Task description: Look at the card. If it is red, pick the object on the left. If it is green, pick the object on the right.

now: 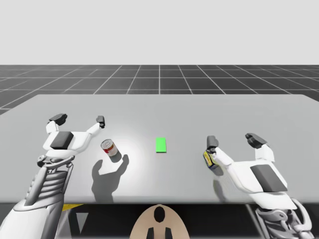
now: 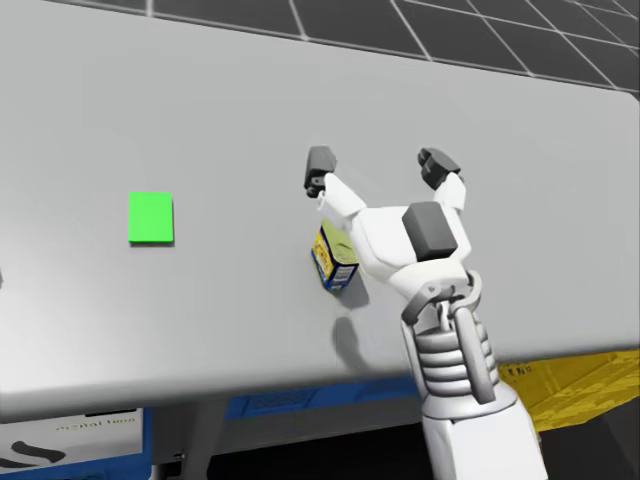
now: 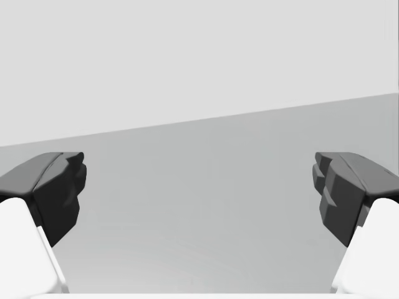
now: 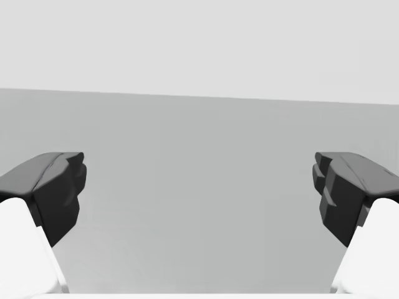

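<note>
- The robot's right arm (image 1: 264,184) comes in over the near edge of the flat grey worktop (image 1: 159,107) at the right of the high view. It is white, with a dark panel on the wrist.
- The left arm (image 1: 50,174) comes in at the left in the same way.
- A small yellow-and-blue box (image 1: 211,160) sits on the worktop right of the middle. It is just beside the base of the right pincer's inner finger and outside the gap between the fingers.
- In the head view the box looks tilted, and the white finger covers part of it. Whether finger and box touch cannot be told.
- The right pincer (image 1: 233,140) is spread wide, with its dark fingertips well apart and nothing between them. Its wrist view shows bare worktop ahead of it.
- A red-and-white cylindrical can (image 1: 109,148) sits left of the middle, just beside the left arm's wrist and well apart from the box. It throws a dark shadow toward the near edge.
- A green rectangular card (image 1: 161,145) lies flat between the can and the box, touching neither. The can is on its left and the box on its right.
- The left pincer (image 1: 79,119) hangs beyond the can and a little to its left. It is also spread wide and pinches nothing, and its wrist view shows grey worktop ahead.
- Past the far edge of the worktop lies a dark gridded floor (image 1: 159,74).
</note>
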